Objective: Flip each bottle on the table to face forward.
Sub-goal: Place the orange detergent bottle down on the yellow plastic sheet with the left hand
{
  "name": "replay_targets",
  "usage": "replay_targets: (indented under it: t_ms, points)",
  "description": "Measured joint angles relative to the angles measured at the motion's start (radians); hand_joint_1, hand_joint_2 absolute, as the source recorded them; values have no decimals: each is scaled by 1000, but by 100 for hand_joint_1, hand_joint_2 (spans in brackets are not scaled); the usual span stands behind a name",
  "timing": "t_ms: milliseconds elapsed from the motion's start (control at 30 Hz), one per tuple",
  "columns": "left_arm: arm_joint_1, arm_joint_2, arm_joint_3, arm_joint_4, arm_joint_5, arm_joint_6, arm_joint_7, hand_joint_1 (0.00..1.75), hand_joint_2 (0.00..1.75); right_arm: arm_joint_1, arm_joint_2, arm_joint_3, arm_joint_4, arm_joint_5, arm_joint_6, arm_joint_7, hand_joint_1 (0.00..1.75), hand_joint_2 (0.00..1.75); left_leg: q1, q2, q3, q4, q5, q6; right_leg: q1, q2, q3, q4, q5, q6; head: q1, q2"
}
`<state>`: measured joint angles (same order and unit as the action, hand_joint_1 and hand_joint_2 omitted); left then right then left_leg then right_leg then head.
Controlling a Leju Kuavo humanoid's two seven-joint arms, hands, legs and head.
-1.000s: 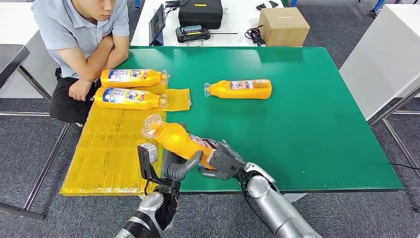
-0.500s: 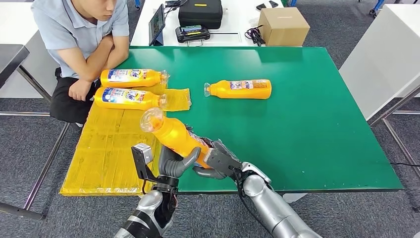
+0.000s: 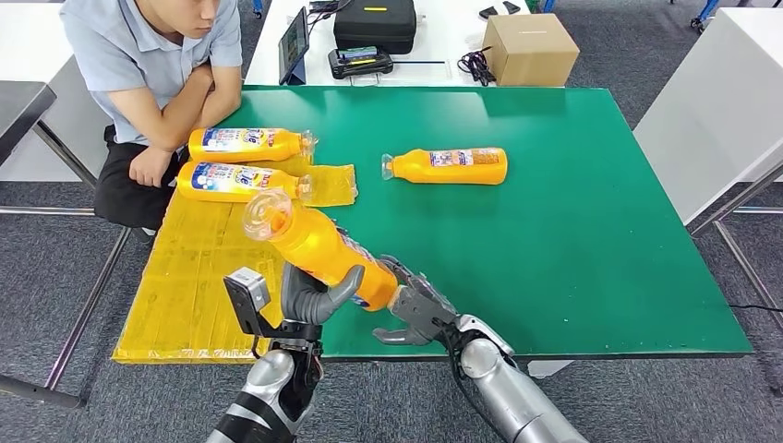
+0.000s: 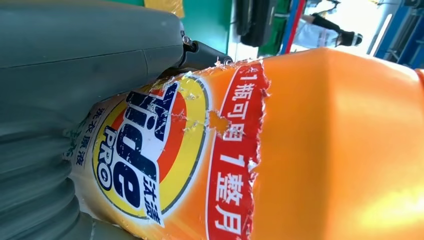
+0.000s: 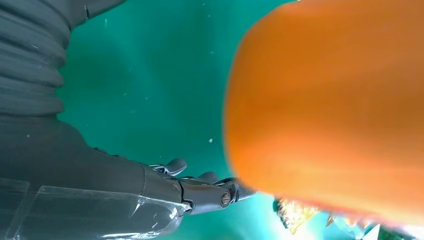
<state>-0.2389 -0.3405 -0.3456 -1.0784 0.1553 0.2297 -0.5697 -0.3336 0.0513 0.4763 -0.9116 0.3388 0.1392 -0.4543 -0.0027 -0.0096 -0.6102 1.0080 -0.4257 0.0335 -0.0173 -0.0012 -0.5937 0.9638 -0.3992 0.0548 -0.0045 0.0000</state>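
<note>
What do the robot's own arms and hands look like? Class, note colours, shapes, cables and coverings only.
Both arms are silver and rounded, with black cables near the wrists. The left hand has a thick grey thumb; a small grey boxy module on a black bracket sits beside it. The right hand is grey with darker jointed fingers and a ribbed grey cover.
</note>
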Motion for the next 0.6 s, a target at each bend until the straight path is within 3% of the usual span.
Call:
replay_targets:
  t_ms: [233, 433, 600]
  points:
    - [14, 11, 0, -38, -199, 138, 14, 175, 175, 18, -1, -29, 2, 12, -14, 0, 0, 175, 0, 0, 0, 0, 0, 0, 0, 0, 0, 0, 0, 0, 0, 0]
    - [26, 39, 2, -54, -822, 318, 193, 175, 175, 55, -7, -74, -15, 36, -25, -8, 0, 175, 0, 0, 0, 0, 0, 0, 0, 0, 0, 0, 0, 0, 0, 0]
    - [32, 64, 15, -59, -977, 354, 260, 175, 175, 77, -16, -104, -31, 39, -25, -10, 0, 175, 0, 0, 0, 0, 0, 0, 0, 0, 0, 0, 0, 0, 0, 0]
